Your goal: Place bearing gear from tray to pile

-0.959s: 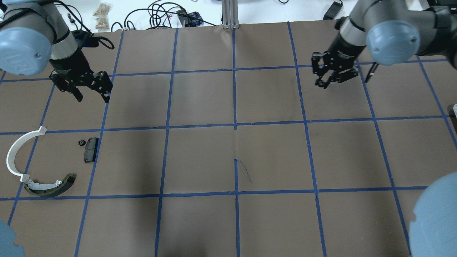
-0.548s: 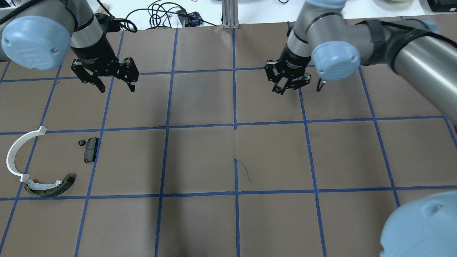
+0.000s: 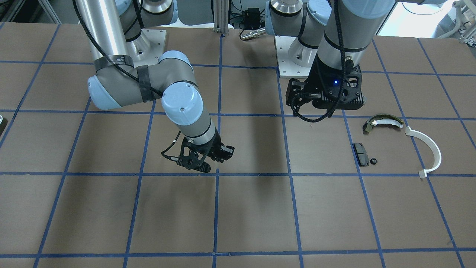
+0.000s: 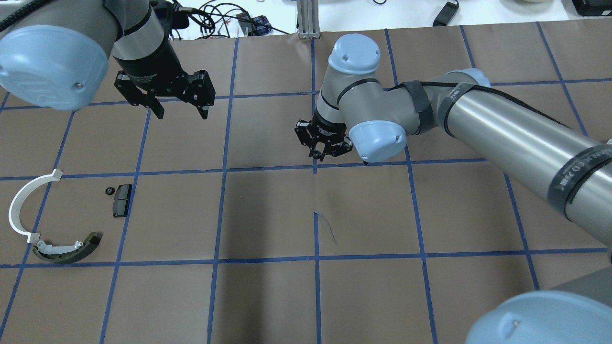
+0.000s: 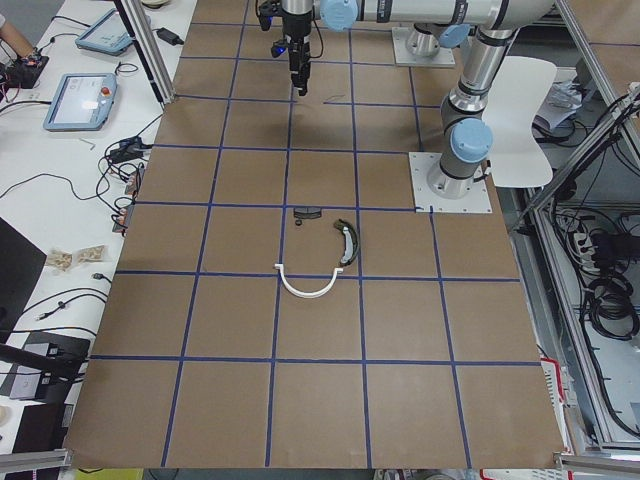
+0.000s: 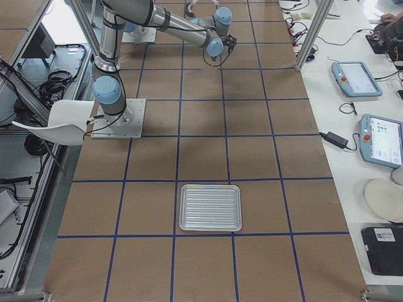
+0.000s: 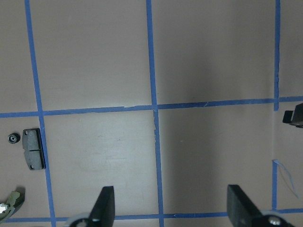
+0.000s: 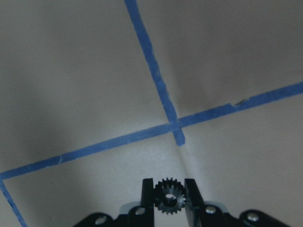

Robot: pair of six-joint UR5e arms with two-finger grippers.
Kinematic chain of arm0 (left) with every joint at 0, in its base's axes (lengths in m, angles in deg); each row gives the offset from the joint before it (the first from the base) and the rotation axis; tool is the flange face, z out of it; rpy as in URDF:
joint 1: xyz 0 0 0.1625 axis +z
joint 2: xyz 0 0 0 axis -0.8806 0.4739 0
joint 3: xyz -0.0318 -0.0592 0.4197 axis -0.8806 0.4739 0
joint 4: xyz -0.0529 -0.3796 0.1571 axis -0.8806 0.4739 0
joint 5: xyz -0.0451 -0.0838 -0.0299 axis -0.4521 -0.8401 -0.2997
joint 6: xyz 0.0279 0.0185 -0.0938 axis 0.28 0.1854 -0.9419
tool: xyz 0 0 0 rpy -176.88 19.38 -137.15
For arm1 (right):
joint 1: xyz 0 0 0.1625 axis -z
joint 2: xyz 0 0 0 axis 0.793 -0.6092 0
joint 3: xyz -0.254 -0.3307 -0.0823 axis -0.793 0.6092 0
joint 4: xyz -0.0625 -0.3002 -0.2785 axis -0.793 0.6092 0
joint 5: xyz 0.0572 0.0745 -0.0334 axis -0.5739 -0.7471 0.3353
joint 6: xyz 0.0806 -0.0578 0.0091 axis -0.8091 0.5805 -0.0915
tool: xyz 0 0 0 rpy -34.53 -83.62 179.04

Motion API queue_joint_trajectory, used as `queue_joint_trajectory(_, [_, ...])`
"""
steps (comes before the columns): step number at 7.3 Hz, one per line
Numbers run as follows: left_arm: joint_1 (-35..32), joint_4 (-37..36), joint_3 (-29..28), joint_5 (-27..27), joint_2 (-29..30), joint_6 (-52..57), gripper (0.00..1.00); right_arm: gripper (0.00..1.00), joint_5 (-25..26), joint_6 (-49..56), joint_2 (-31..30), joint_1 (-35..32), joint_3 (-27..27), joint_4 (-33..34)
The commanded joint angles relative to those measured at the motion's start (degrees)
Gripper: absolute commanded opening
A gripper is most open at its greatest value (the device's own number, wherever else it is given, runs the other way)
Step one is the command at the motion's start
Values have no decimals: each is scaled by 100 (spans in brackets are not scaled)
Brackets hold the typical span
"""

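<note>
My right gripper (image 4: 319, 154) is shut on a small black bearing gear (image 8: 169, 195) and hangs over the blue tape cross at the table's middle. The gear sits between the fingertips in the right wrist view. The pile lies at the left: a white half-ring (image 4: 21, 203), an olive-and-white brake shoe (image 4: 67, 248), a black pad (image 4: 122, 199) and another small black gear (image 4: 109, 191) beside it. My left gripper (image 4: 182, 114) is open and empty, high above the table, beyond and to the right of the pile. The ribbed metal tray (image 6: 210, 207) shows only in the exterior right view.
Blue tape lines divide the brown table (image 4: 267, 215) into squares. Cables (image 4: 215, 19) lie beyond its far edge. Tablets (image 6: 357, 78) rest on a side bench. The pile also shows in the front view, with its half-ring (image 3: 431, 149) on that view's right.
My right arm has swept left from the table's right side to its middle, gripper still shut. My left gripper has moved right, still open.
</note>
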Motion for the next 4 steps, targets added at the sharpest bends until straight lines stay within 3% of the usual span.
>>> queue_joint_trajectory(1, [-3,-2,-6,-20,28,-102,88,52,-119,15,-6,-81,-203,25])
queue_joint_trajectory(2, [-12,-2,12,-20,19,-120,89,91,-111,7,-23,-72,-195,33])
queue_joint_trajectory(3, [-12,-10,12,-20,63,-129,92,100,-119,33,-32,-46,-125,25])
queue_joint_trajectory(4, [-21,-2,21,-29,89,-181,92,100,46,85,-93,24,-37,16])
